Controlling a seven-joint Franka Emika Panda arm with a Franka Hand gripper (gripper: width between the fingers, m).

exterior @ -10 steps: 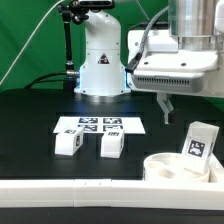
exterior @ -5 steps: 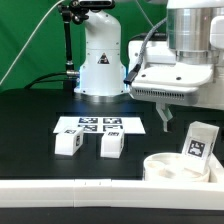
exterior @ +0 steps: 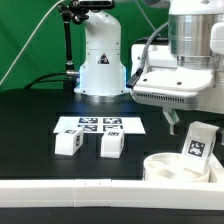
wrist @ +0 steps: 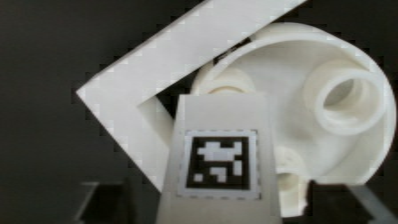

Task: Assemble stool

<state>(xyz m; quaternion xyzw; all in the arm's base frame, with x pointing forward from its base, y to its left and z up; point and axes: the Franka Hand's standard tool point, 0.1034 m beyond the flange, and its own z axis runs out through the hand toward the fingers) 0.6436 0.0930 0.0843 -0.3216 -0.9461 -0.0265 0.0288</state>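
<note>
The white round seat disc [exterior: 172, 167] lies at the exterior view's right, by the front rail. A blocky white leg with a tag [exterior: 200, 141] stands upright at its right side. Two more white legs [exterior: 68, 142] [exterior: 111, 145] sit on the black table in front of the marker board [exterior: 100, 126]. My gripper [exterior: 182, 120] hangs just above and beside the upright leg. In the wrist view this leg [wrist: 217, 150] fills the middle, with the seat disc [wrist: 329, 90] behind it. My gripper [wrist: 222, 208] is open, with a dark finger on either side of the leg and gaps between.
A long white rail border [exterior: 60, 190] runs along the table's front edge; its corner shows in the wrist view [wrist: 151, 75]. The arm's white base [exterior: 100, 60] stands at the back. A green backdrop closes the rear.
My gripper has come down, closer to the upright leg. The legs and the seat disc have not moved.
</note>
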